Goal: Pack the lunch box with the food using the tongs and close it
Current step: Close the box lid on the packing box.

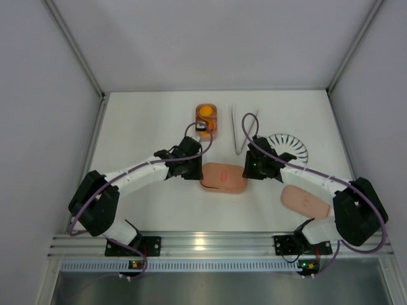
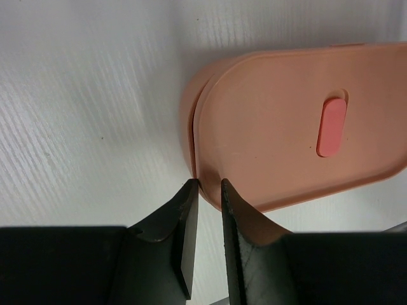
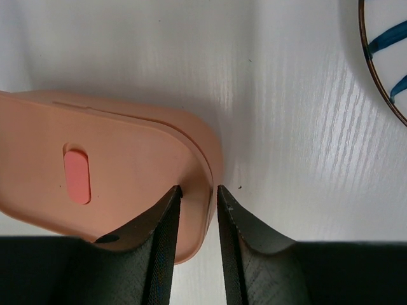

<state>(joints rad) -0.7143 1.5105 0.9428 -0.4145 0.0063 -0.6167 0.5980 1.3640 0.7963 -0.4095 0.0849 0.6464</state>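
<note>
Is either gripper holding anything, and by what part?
Cannot tell. The left gripper and right gripper each sit, jaws narrow, at opposite end rims of the lidded lunch box; pinching or just pressing is unclear.

Overhead, both ends of the not fully closed salmon-pink rounded plastic lunch box (image 1: 224,178) at centre lie under the black left gripper (image 1: 194,171) and black right gripper (image 1: 250,169), and its lid hides the inside; in each wrist view the box runs off a side edge and behind the fingers (image 2: 184,222), so whether the tips pinch its rim cannot be told; the white striped round plate (image 1: 291,145) and flat pink oval lid (image 1: 304,199) at right are partly under the white right arm (image 1: 318,181); the slim silvery metal tongs (image 1: 234,127) are faint, their joined end half lost; the orange-pink tray (image 1: 207,119) at upper centre holds pieces too small to name.
</note>
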